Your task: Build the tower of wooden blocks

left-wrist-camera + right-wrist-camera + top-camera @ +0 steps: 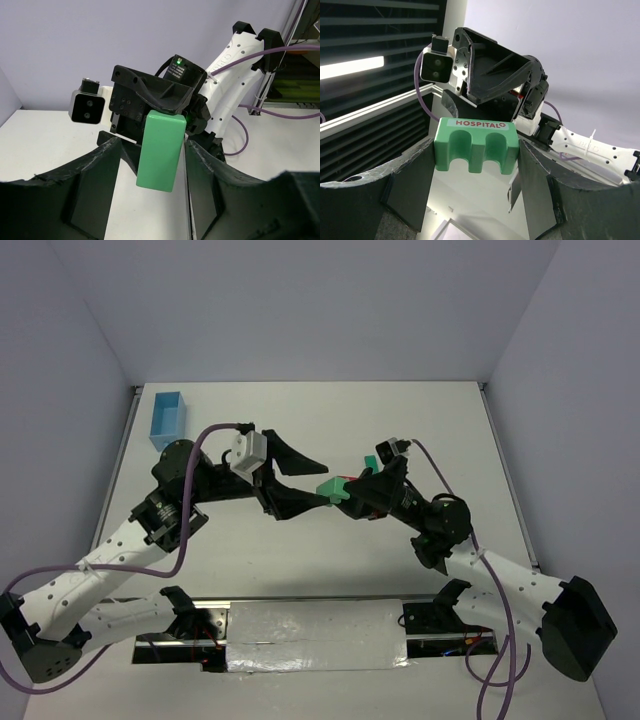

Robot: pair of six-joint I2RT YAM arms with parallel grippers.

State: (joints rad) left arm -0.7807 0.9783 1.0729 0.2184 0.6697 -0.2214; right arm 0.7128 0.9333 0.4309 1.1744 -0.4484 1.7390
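Gripped the green hospital block (475,147) end to end in the right jaws, with the "HOSPITAL" label on top and two arched cut-outs facing the right wrist camera. Held it in the air above the middle of the counter (300,420), where the left arm (110,560) and right arm (500,580) met tip to tip. Set the left jaws wide around the block's narrow side, with a clear gap at one finger (95,185); could not tell whether the other touched. Noted a light blue box (168,420) at the counter's far left corner.
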